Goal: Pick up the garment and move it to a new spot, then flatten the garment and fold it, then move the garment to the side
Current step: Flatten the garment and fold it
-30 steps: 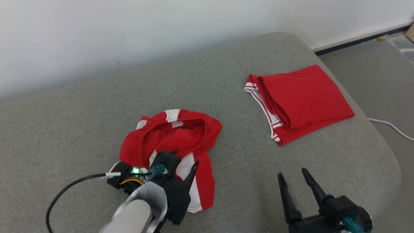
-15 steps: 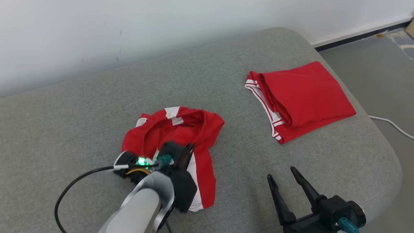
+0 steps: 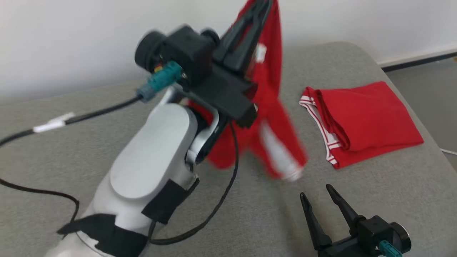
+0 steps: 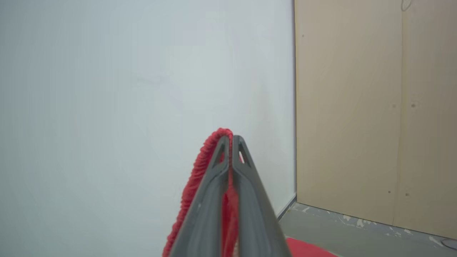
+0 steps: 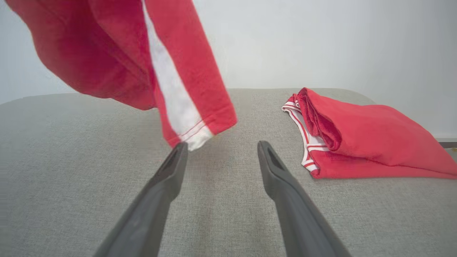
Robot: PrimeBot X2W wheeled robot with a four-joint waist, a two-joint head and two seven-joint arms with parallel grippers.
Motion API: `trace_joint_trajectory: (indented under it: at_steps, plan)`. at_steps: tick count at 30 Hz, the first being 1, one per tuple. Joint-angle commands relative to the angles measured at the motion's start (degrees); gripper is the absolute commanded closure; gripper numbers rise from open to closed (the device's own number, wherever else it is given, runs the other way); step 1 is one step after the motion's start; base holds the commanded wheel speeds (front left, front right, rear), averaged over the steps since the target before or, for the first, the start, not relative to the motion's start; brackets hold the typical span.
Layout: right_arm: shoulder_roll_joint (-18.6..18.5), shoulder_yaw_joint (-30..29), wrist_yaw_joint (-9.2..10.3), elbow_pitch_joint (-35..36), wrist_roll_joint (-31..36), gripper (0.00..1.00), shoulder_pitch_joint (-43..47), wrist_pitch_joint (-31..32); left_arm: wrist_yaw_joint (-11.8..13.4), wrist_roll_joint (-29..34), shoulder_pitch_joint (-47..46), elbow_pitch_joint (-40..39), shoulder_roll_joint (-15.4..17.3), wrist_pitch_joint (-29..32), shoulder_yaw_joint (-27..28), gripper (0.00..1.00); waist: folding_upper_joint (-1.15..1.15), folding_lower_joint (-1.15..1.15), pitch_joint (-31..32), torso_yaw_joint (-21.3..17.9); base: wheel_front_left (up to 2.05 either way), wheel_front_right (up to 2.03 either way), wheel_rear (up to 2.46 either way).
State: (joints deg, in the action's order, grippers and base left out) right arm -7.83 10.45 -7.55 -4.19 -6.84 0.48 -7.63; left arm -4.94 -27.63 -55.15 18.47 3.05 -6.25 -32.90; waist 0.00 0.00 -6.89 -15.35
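Two claws: left claw (image 3: 265,3) raised high to the left of the folded garment (image 3: 367,114); right claw (image 3: 316,191) low, in front of the folded garment.
Left claw state: fingers pressed together on a bunched edge of the red garment (image 3: 269,89); the left wrist view shows red cloth pinched between the two closed fingers and bulging out on one side.
Right claw state: fingers spread wide, nothing between them, pointing toward the near left corner of the folded garment.
Red garment position: hanging from the left claw, clear of the grey cushion (image 3: 53,157), to the left of the folded garment and apart from it.
Red garment detail: red cloth with a white stripe running down to a stitched hem; the lower part is blurred in the head view.
Hem position: in the right wrist view the striped hem hangs just above the tip of one right claw finger; contact cannot be judged.
Folded garment: red, with white-striped trim along its left edge, lying flat on the right part of the grey cushion.
Left forearm (image 3: 150,157): pale shell with black wrap, rising steeply to the left of the folded garment.
Black cable (image 3: 96,112): runs from the left wrist, away from the folded garment.
White wall (image 3: 71,35): behind the folded garment.
Floor (image 3: 428,71): grey, to the right of the folded garment.
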Motion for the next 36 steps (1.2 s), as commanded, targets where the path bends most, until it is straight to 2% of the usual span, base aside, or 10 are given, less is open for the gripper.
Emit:
trace_joint_trajectory:
  at_steps: [1,7,11,16,20,21,22,23,28,36]
  plan:
    - [0.2,0.0,0.13,0.4,0.3,0.0,1.0,0.1,0.9,-1.9,-0.6,-1.3,-0.1,0.0,0.8,1.0,0.0,0.0,2.0,2.8,0.0,0.0,0.0]
    - [0.8,0.0,0.13,1.0,0.4,0.0,2.0,0.8,6.7,-7.9,4.4,-2.5,0.0,5.2,2.3,1.0,0.0,0.0,3.0,6.7,0.0,0.0,0.0]
    - [0.7,0.6,0.13,1.2,0.7,0.0,1.7,1.2,10.5,-12.2,13.6,-0.3,2.6,12.0,3.6,1.0,0.0,0.0,2.5,9.9,0.0,0.0,0.0]
    - [0.0,1.4,0.13,1.1,0.6,0.0,0.1,1.4,11.7,-15.7,23.3,3.4,5.6,15.5,4.4,1.0,0.0,0.0,1.6,12.2,0.0,0.0,0.0]
    - [-0.1,2.3,0.13,0.9,0.8,0.0,-1.2,1.9,11.6,-16.3,25.5,9.1,6.2,13.4,5.2,1.0,0.0,0.0,1.1,12.9,0.0,0.0,0.0]
    - [-0.1,2.5,0.13,0.9,0.8,0.0,-1.4,1.9,11.8,-15.9,25.2,10.4,6.1,12.0,5.5,0.92,0.0,0.0,1.1,12.9,0.0,0.0,0.0]
    - [-0.1,2.6,0.13,0.9,0.7,0.0,-1.5,1.9,12.1,-15.6,24.9,11.9,6.0,11.0,5.8,0.22,0.0,0.0,1.0,12.9,0.0,0.0,0.0]
    - [-0.2,2.8,0.13,0.9,0.6,0.0,-1.5,1.9,12.3,-15.2,24.8,13.3,6.0,10.5,5.6,0.0,0.0,0.0,1.0,12.9,0.0,0.0,0.0]
    - [-0.3,2.7,0.13,1.1,0.6,0.0,-1.2,1.9,11.4,-17.8,26.5,17.1,5.0,10.3,6.9,0.0,0.0,0.0,1.3,13.0,0.0,0.0,0.0]
    - [0.6,1.6,0.13,2.9,1.4,0.0,0.3,3.2,11.5,-24.2,31.2,13.6,3.3,15.7,8.7,0.0,0.0,0.0,1.7,13.5,0.0,0.0,0.0]
